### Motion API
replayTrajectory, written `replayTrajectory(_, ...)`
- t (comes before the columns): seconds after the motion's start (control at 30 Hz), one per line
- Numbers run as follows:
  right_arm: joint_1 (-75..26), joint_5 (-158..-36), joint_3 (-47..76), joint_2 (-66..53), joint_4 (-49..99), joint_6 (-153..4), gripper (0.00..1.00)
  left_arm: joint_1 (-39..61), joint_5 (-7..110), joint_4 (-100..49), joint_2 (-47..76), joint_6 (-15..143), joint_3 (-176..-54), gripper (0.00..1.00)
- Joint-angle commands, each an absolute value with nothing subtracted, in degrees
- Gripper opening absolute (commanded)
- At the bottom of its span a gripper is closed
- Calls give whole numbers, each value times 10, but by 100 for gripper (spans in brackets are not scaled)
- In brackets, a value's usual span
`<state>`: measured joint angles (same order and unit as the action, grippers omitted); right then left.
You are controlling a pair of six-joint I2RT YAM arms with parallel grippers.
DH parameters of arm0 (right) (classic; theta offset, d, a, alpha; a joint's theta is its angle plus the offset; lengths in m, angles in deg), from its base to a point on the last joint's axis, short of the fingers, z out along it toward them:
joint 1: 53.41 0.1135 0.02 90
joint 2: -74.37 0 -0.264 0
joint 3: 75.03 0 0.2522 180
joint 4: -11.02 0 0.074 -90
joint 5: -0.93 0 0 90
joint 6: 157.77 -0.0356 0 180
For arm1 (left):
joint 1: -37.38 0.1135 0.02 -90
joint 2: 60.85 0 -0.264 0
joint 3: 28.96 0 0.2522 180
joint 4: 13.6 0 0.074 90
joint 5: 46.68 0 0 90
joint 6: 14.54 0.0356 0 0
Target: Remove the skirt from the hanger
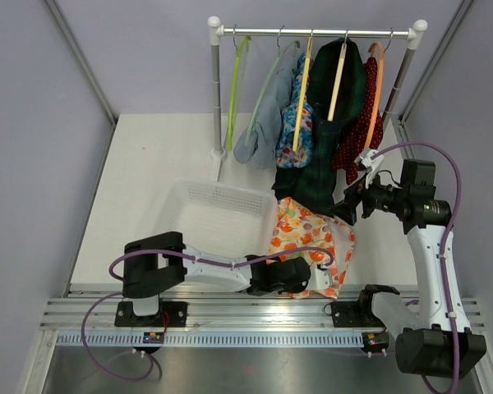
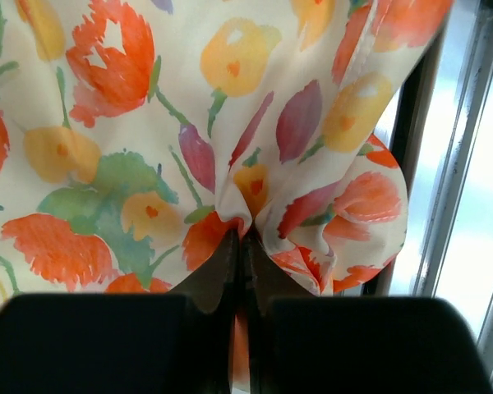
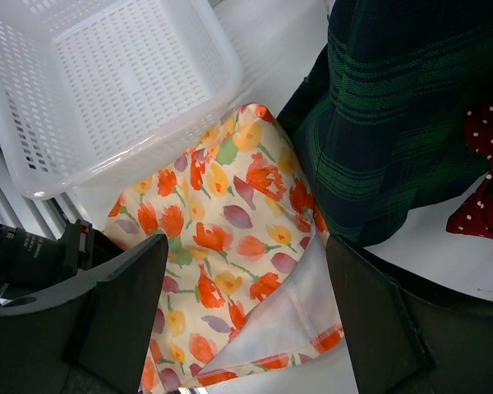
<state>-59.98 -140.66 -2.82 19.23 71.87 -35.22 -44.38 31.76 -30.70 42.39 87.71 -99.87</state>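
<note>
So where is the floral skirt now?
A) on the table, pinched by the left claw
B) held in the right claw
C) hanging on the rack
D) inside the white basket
A: the floral skirt lies on the table with a fold pinched in the shut left claw.

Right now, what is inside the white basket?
Nothing shows inside the basket; its whole inside is visible. The skirt lies beside it and covers none of it.
</note>
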Motion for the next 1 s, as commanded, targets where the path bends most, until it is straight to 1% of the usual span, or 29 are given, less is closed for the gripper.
replayTrajectory(0.0,-605,-1407,-27,199,707,-353,86,-444,311,-294,418,880,-991,0)
replayTrajectory(0.07,-608,-1406,-27,200,706,-355,86,-444,293,-301,392,877,-997,0)
replayTrajectory(0.1,-609,-1401,-27,202,703,-357,86,-449,283,-304,349,878,-999,0)
replayTrajectory(0.2,-613,-1386,-29,206,692,-368,86,-454,243,-312,271,888,-1010,0)
replayTrajectory(0.23,-615,-1382,-30,207,689,-372,86,-454,229,-314,218,892,-1014,0)
replayTrajectory(0.33,-619,-1362,-31,209,676,-387,86,-454,192,-318,121,909,-1028,0)
replayTrajectory(0.4,-623,-1358,-32,210,672,-391,86,-453,154,-331,84,939,-1035,0)
replayTrajectory(0.43,-623,-1358,-33,213,671,-393,86,-453,113,-337,53,953,-1044,0)
replayTrajectory(0.53,-624,-1360,-34,215,667,-396,86,-445,36,-340,19,1018,-1062,0)
replayTrajectory(0.6,-625,-1361,-34,215,668,-396,86,-422,12,-339,-5,1049,-1069,0)
replayTrajectory(0.83,-626,-1364,-35,207,667,-398,86,-313,20,-342,-65,1045,-1114,0)
replayTrajectory(0.97,-626,-1364,-35,201,667,-399,86,-255,40,-324,-70,1057,-1179,0)
